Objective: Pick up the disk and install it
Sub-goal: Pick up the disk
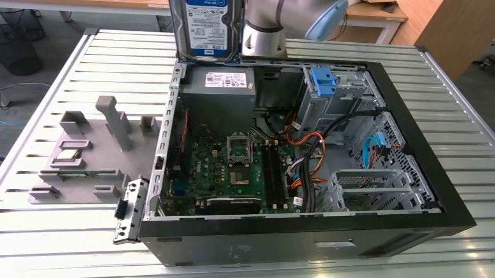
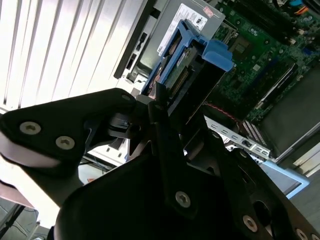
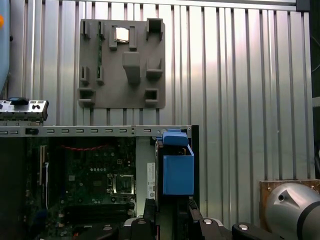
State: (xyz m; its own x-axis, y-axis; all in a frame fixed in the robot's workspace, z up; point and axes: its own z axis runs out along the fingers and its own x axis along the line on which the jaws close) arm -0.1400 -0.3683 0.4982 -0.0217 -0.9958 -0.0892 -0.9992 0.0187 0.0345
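The gripper [image 3: 171,214] is clamped on the disk [image 1: 205,28], holding it upright at the exterior view's top centre, just above the open computer case [image 1: 433,174] on the counter [image 1: 116,63].

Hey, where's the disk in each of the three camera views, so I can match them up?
Exterior view: disk upright at the top edge, over the case's rear wall, beside the arm.
Second wrist view: disk held in the claw, in front of the power supply.
First wrist view: disk end-on, blue caddy showing, by the case wall.
Shared landmark: the green motherboard.
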